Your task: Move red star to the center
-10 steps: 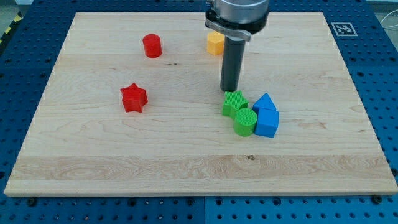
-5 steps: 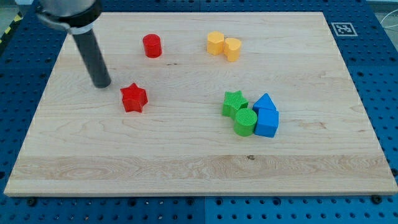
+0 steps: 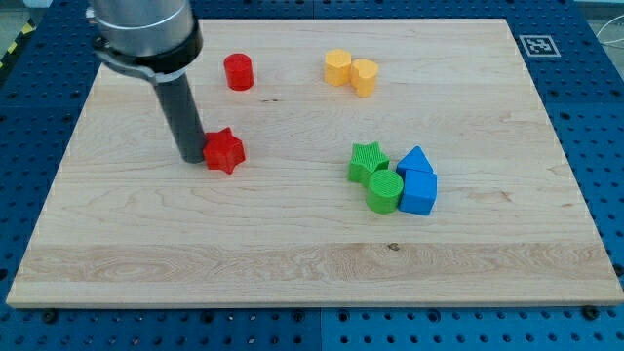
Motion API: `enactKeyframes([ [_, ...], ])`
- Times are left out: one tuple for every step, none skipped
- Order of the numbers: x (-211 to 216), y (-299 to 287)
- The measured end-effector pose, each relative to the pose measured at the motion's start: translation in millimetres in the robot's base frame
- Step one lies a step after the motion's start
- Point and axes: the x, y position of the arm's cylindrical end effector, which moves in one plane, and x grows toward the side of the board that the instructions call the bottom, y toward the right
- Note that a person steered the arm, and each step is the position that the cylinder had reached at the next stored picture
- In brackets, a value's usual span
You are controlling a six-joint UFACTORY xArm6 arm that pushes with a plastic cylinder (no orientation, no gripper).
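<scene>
The red star [image 3: 225, 149] lies on the wooden board [image 3: 292, 244], left of the board's middle. My tip [image 3: 190, 159] stands right against the star's left side, touching it. The dark rod rises from there toward the view's top left and hides part of the board behind it.
A red cylinder [image 3: 238, 71] sits near the view's top, above the star. Two yellow blocks [image 3: 350, 72] sit at the top middle. A green star [image 3: 367, 160], a green cylinder [image 3: 385, 191] and two blue blocks [image 3: 417, 182] cluster right of centre.
My tip swept from the green star to the board's left, then came against the red star's left side. The red star has shifted a little to the right.
</scene>
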Motion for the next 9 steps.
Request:
enactKeyframes([
  [-13, 14],
  [-7, 13],
  [11, 13],
  [13, 18],
  [13, 41],
  [1, 67],
  [-3, 75],
  [11, 75],
  [31, 77],
])
